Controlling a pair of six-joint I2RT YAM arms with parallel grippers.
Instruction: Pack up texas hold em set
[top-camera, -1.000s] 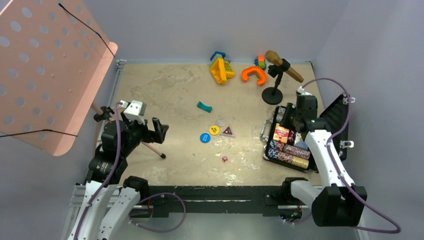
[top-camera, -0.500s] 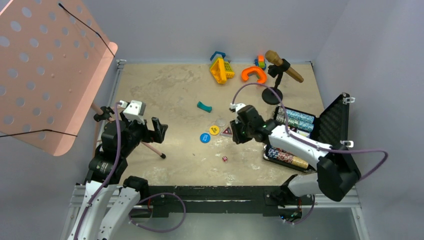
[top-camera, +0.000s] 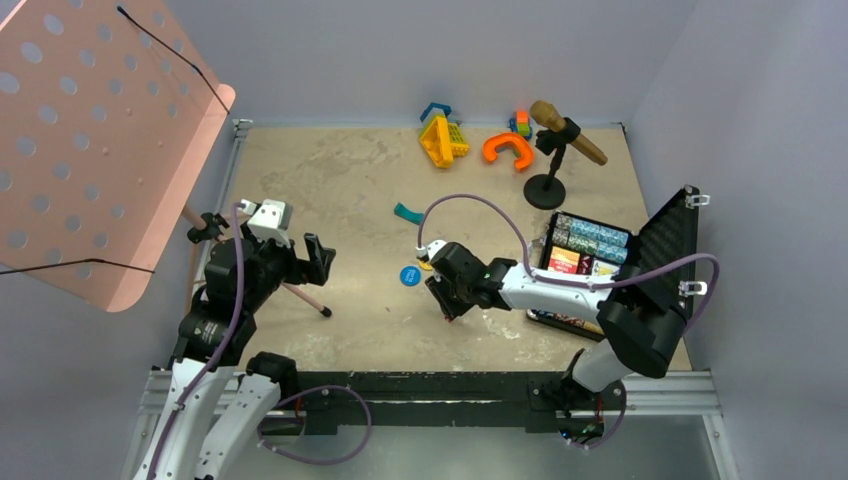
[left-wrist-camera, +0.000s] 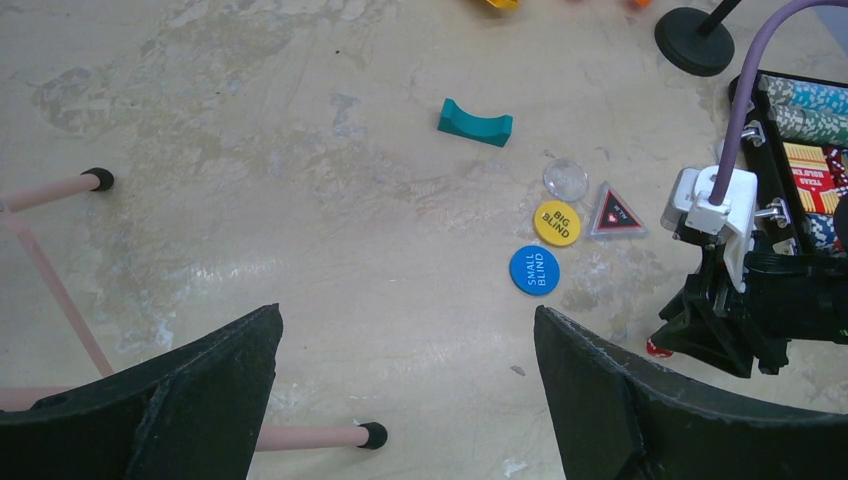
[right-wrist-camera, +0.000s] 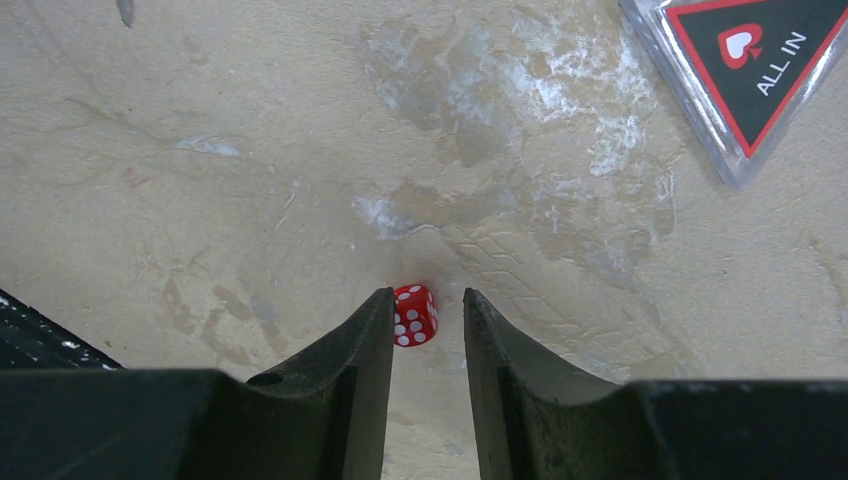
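While the left hand (left-wrist-camera: 405, 318) hangs wide open, the right hand (right-wrist-camera: 427, 296) straddles the red die (right-wrist-camera: 414, 316) on the worktop (right-wrist-camera: 200, 150), fingers (right-wrist-camera: 355, 350) narrowly apart.

A scuffed beige bench (top-camera: 340, 180) with pale worn patches sits between plain grey walls (top-camera: 450, 50). A pink perforated panel (top-camera: 90, 130) on thin pink legs (left-wrist-camera: 50, 188) stands at its left side. The light is even.

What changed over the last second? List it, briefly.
The right gripper swung left from over the open black ribbed case to the small red die, its open jaws now straddling it. Nothing was grasped. The left gripper, the case, the round blue token, round yellow token and triangular token stayed put.
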